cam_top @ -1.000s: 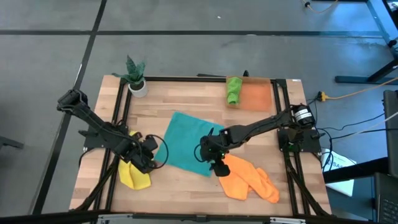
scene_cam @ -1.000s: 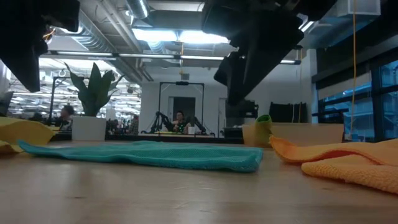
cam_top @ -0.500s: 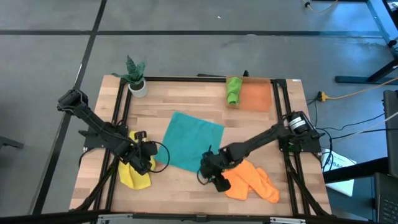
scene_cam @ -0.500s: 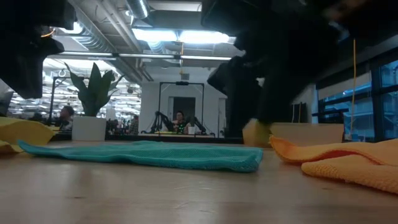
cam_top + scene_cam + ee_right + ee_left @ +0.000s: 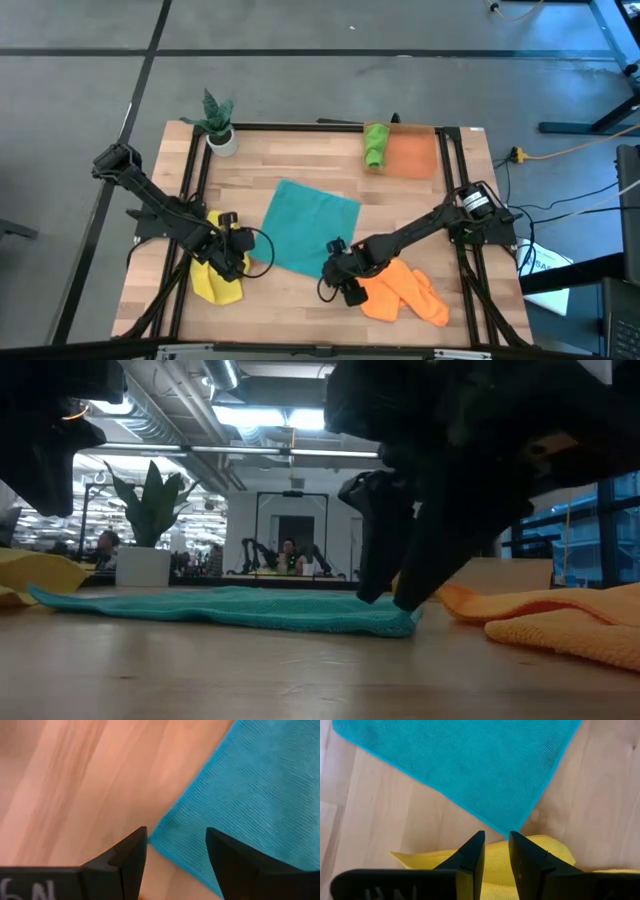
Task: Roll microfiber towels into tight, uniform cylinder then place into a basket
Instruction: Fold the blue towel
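The teal towel (image 5: 312, 228) lies spread flat on the middle of the table. My right gripper (image 5: 176, 832) is open and points steeply down over the towel's near corner (image 5: 159, 834), one finger on each side of it. My left gripper (image 5: 496, 836) hovers with a narrow gap between its fingers above the crumpled yellow towel (image 5: 215, 282), at the teal towel's left corner (image 5: 510, 831). The orange towel (image 5: 405, 290) lies crumpled at the near right. A rolled green towel (image 5: 375, 146) lies in the orange basket (image 5: 415, 156) at the far right. My right gripper's fingertips (image 5: 405, 600) reach down to the level of the teal towel's near corner (image 5: 400, 622), coming from above on a slant. Whether they touch the cloth, I cannot tell.
A small potted plant (image 5: 218, 125) stands at the far left corner. Bare wood shows along the near edge (image 5: 290, 310) and between the teal towel and the basket. A black frame rail runs along each side of the table.
My right gripper has moved toward the table's near edge and down, from above the teal towel's right side to its near corner, staying open. My left gripper has rolled a little about its own axis while staying in place. The towels have not moved.
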You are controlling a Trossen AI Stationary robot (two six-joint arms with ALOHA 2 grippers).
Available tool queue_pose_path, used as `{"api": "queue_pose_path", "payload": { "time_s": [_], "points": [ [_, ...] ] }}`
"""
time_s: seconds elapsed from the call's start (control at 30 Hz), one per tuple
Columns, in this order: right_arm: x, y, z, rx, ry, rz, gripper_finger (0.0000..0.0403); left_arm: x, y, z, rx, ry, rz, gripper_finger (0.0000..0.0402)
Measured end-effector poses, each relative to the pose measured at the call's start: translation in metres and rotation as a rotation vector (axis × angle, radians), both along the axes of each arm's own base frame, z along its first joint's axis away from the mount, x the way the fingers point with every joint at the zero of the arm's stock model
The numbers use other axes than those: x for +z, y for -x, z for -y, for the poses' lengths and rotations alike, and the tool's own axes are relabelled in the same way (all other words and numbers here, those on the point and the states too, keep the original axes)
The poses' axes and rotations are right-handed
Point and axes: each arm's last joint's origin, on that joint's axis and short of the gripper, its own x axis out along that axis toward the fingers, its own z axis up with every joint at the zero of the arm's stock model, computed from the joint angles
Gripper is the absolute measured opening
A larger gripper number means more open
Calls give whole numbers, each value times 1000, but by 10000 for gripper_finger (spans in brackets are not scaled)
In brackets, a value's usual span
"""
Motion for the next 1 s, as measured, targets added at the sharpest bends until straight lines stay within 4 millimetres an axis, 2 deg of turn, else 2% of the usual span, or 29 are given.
{"api": "queue_pose_path", "payload": {
  "time_s": [0.27,0.47,0.63,0.87,1.0],
  "points": [
    [-19,-1,-2,25,25,-51,204,0,0,0,0,1,2,80],
    [-23,-1,-2,22,29,-63,194,0,0,0,0,1,2,80],
    [-24,1,-2,-23,19,-84,137,0,0,0,0,2,3,80],
    [-25,-1,3,-112,-14,-99,17,1,-2,0,-10,-16,25,80],
    [-25,-3,7,-153,-42,-113,11,1,-2,0,11,-8,29,80]
  ]
}}
